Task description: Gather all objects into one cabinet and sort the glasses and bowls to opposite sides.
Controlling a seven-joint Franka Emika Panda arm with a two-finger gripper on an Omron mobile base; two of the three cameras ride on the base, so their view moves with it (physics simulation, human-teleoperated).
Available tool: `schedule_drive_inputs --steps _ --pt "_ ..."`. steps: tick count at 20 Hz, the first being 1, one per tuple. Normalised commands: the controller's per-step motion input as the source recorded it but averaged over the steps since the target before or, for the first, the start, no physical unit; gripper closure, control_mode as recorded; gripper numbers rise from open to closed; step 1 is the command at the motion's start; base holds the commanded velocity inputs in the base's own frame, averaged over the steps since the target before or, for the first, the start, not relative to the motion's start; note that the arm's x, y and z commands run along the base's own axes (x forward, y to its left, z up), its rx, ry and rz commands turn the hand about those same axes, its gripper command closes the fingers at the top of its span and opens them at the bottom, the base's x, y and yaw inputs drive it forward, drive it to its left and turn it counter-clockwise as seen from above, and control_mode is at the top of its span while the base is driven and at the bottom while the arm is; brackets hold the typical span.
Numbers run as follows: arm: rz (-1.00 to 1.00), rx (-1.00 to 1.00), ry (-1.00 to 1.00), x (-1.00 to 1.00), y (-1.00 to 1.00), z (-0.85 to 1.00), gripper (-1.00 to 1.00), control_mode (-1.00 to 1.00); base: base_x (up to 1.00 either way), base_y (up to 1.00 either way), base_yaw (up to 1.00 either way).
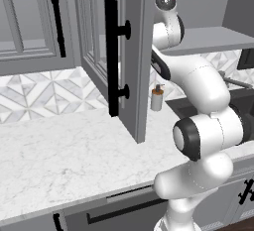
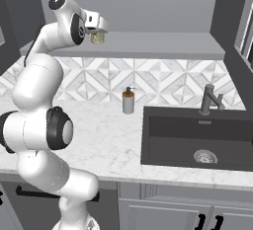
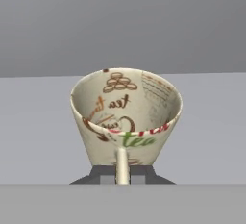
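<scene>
The beige cup (image 3: 126,117) has mottled brown, red and green marks and stands upright on the flat grey cabinet shelf (image 3: 38,122). My gripper (image 3: 122,172) is shut on the cup's handle, pinching it between the two dark fingertips. In the right base view the gripper (image 2: 97,29) sits a little left of the middle of the shelf (image 2: 158,44), with the beige cup (image 2: 98,37) just under it. The arm (image 1: 167,24) reaches up behind the open cabinet door (image 1: 134,51).
The open door with its long black bar handle (image 1: 112,56) hangs over the marble counter (image 1: 59,150). A soap dispenser (image 2: 128,100) stands by the backsplash, left of the dark sink (image 2: 197,142) and its faucet (image 2: 208,98).
</scene>
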Motion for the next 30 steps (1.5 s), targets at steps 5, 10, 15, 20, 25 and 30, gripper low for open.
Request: schedule_drive_inputs --steps 5,10,15,20,25,30 --pt "0.0 0.0 0.0 -0.2 -0.03 0.0 1.0 -1.0 0.0 0.0 0.0" --pt "-0.03 0.0 -0.03 -0.61 -0.16 0.07 1.0 -1.0 0.0 0.0 0.0" --pt "-0.05 0.0 -0.09 -0.7 -0.26 0.14 1.0 -1.0 0.0 0.0 0.0" --pt "-0.02 0.0 -0.16 -0.84 -0.28 0.1 1.0 -1.0 0.0 0.0 0.0" --pt "0.0 0.0 -0.18 -0.85 -0.22 0.07 1.0 -1.0 0.0 0.0 0.0" --pt "0.0 0.0 -0.2 -0.92 -0.2 0.08 1.0 -1.0 0.0 0.0 0.0"
